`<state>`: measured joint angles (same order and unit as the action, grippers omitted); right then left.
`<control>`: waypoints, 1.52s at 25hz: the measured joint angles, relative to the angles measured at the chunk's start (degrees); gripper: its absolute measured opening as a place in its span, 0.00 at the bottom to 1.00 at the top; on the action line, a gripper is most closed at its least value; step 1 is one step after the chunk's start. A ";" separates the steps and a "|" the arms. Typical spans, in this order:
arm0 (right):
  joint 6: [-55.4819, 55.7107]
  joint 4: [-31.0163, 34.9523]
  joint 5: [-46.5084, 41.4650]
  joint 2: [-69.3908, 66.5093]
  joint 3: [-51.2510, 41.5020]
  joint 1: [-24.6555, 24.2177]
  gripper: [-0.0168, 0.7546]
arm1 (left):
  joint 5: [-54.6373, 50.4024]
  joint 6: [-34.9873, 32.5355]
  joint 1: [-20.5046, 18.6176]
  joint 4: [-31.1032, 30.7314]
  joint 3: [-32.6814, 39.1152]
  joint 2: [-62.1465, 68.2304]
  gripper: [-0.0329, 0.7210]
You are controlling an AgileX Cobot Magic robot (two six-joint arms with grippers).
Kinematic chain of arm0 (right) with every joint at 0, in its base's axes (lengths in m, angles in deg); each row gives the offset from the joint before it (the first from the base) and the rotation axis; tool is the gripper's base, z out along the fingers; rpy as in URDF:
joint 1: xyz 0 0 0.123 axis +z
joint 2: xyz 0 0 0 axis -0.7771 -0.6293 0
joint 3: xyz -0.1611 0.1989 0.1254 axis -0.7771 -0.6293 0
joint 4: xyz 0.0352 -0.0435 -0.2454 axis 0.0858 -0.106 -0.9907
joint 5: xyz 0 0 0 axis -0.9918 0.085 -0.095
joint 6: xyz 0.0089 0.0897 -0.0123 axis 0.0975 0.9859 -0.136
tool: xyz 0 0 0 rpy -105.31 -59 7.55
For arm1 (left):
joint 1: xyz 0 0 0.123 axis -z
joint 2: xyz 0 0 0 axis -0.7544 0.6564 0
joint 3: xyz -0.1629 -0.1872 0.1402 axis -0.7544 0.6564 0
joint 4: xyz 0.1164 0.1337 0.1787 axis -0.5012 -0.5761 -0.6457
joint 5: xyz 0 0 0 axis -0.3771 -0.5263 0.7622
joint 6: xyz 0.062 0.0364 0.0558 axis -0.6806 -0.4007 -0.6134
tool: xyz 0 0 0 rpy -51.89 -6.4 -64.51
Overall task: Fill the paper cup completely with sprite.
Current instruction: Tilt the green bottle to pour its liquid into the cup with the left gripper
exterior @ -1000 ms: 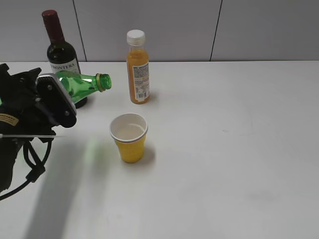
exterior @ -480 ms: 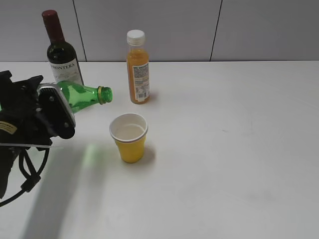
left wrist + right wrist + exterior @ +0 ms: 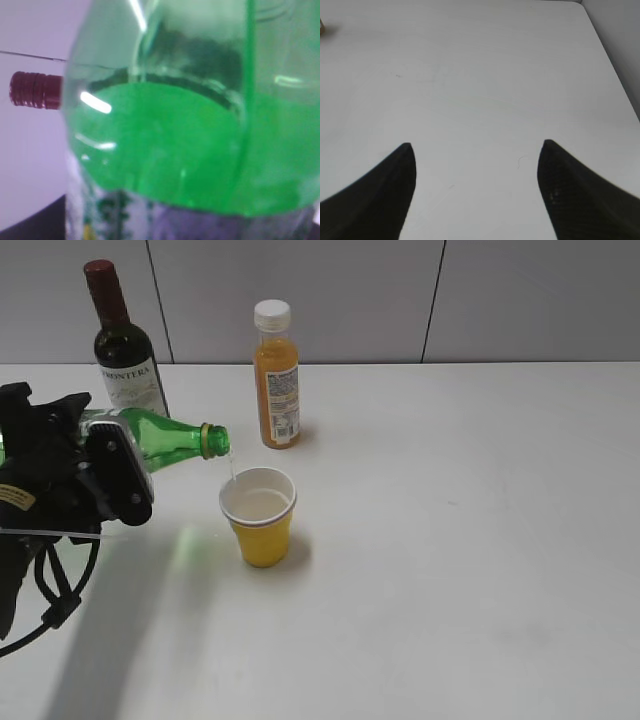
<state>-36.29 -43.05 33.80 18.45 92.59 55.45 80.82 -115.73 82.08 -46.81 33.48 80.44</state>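
The yellow paper cup (image 3: 260, 516) stands upright on the white table, with some clear liquid inside. My left gripper (image 3: 105, 455) is shut on the green sprite bottle (image 3: 170, 437) and holds it tipped nearly level, its open mouth just above the cup's left rim. A thin clear stream falls from the mouth into the cup. In the left wrist view the green bottle (image 3: 190, 125) fills the frame, with liquid in its lower part. My right gripper (image 3: 476, 150) is open and empty over bare table; it does not show in the exterior view.
A dark wine bottle (image 3: 122, 345) stands at the back left, right behind the tipped bottle; its red cap shows in the left wrist view (image 3: 35, 90). An orange juice bottle (image 3: 276, 375) stands behind the cup. The white table (image 3: 470, 540) stretches to the right.
The left gripper has lowered and tipped the green bottle further, moving its mouth right to the cup's rim. Liquid now streams into the cup.
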 joint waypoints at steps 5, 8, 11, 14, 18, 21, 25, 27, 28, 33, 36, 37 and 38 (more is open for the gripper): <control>0.00 0.00 0.00 0.00 0.00 0.00 0.78 | 0.00 -1.16 0.00 0.00 0.00 0.00 0.67; 0.00 0.00 0.00 0.00 0.00 0.00 0.78 | 0.00 -2.03 0.00 0.00 0.00 0.00 0.67; 0.00 0.00 0.00 0.00 0.00 0.00 0.78 | 0.00 -2.37 0.00 0.00 0.00 0.00 0.67; 0.00 0.00 0.00 0.00 0.00 0.00 0.78 | 0.00 -3.35 0.00 0.06 0.00 0.00 0.67; 0.00 0.00 0.00 0.00 0.00 0.00 0.78 | 0.00 -4.02 0.00 0.30 0.00 0.00 0.67; 0.00 0.00 0.00 0.00 0.00 0.00 0.78 | 0.05 -4.09 0.00 0.40 0.00 0.00 0.67; 0.00 0.00 0.00 0.00 0.00 0.00 0.78 | 0.05 -4.98 0.00 0.83 0.00 0.00 0.67; 0.00 0.00 0.00 0.00 0.00 0.00 0.78 | 0.05 -5.13 0.00 1.04 0.00 0.00 0.67; 0.00 0.00 0.00 0.00 0.00 0.00 0.78 | 0.05 -5.21 0.00 1.12 0.00 0.00 0.67; 0.00 0.00 0.00 0.00 0.00 0.00 0.78 | 0.05 -6.29 0.00 1.23 0.00 0.00 0.67; 0.00 0.00 0.00 0.00 0.00 0.00 0.78 | 0.05 -6.82 0.00 1.23 0.00 0.00 0.67; 0.00 0.00 0.00 0.00 0.00 0.00 0.78 | 0.05 -7.05 0.00 1.23 0.00 0.00 0.67; 0.00 0.00 0.00 0.00 0.00 0.00 0.78 | 0.05 -7.17 0.00 1.23 0.00 0.00 0.67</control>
<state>-36.29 -43.05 33.80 18.45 92.59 55.45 80.87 -122.90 82.08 -45.57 33.48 80.44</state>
